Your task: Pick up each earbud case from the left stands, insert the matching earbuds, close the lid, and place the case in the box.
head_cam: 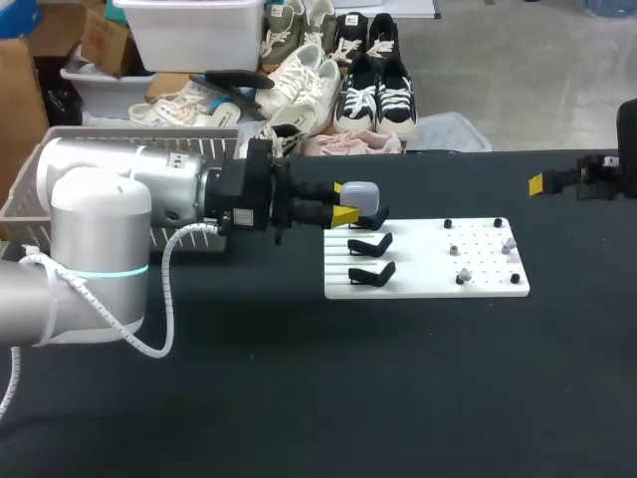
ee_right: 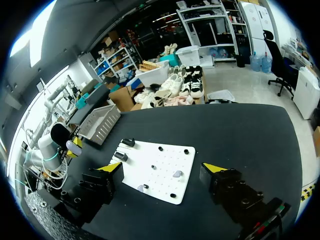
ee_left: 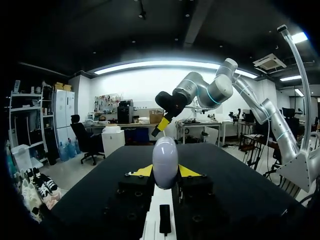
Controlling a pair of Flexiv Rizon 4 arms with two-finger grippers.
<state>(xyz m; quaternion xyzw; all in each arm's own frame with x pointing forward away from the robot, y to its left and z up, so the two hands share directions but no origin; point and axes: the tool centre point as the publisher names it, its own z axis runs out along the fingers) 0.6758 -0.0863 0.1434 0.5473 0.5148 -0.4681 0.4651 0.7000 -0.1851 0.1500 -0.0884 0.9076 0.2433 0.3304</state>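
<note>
A pale lavender earbud case (head_cam: pixel 360 193) stands upright between the yellow tips of my left gripper (head_cam: pixel 344 203), which is shut on it just over the farthest black stand (head_cam: pixel 372 216). From the left wrist the case (ee_left: pixel 165 161) fills the gap between the fingers of that gripper (ee_left: pixel 165 173). Two more black stands (head_cam: pixel 370 244) on the left side of the white board (head_cam: pixel 428 284) carry nothing. Small pale earbuds (head_cam: pixel 510 244) sit on pegs at the board's right side. My right gripper (ee_right: pixel 163 168) hangs open, well off the board's right end (ee_right: pixel 172 195).
A grey slatted basket (head_cam: pixel 28 191) stands at the table's back left, behind my left arm. Short black pegs (head_cam: pixel 447 223) dot the board. Black tabletop (head_cam: pixel 398 378) stretches in front of the board.
</note>
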